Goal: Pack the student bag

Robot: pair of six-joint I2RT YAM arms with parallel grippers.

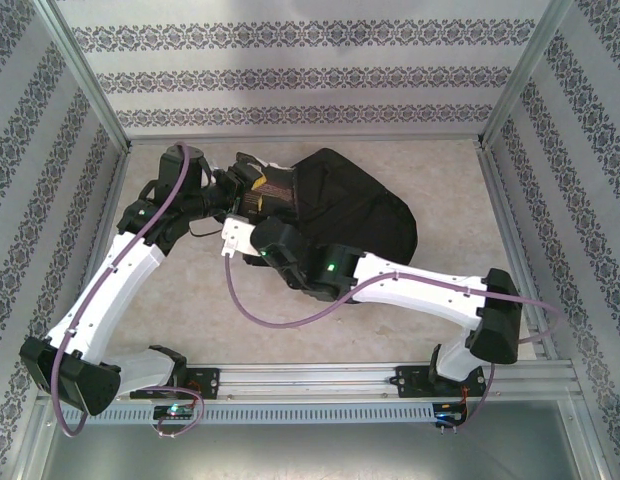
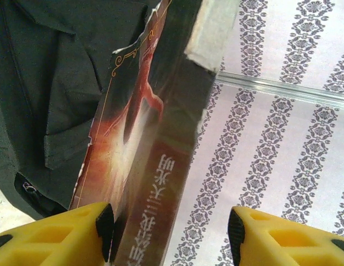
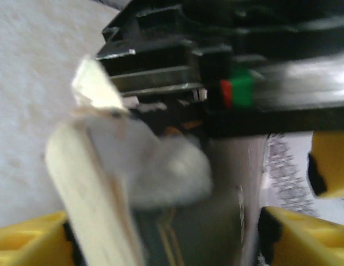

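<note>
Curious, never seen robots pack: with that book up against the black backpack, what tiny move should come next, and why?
Probably close the right gripper on the book: it stands between the jaws, which are still open, beside the student bag, so it looks unsecured on that side.

Between the fingers of your left tool (image 2: 170,227), the book (image 2: 155,138) fills the side by one pad and touches it; the other side is free, with patterned wall (image 2: 283,166) behind. Beyond the book, the student bag (image 2: 44,83) blocks the way. Ahead of your right tool (image 3: 169,235), the book's page edge and a blurred black housing (image 3: 216,72) crowd in; bare worktop (image 3: 33,83) lies left of them.
</note>
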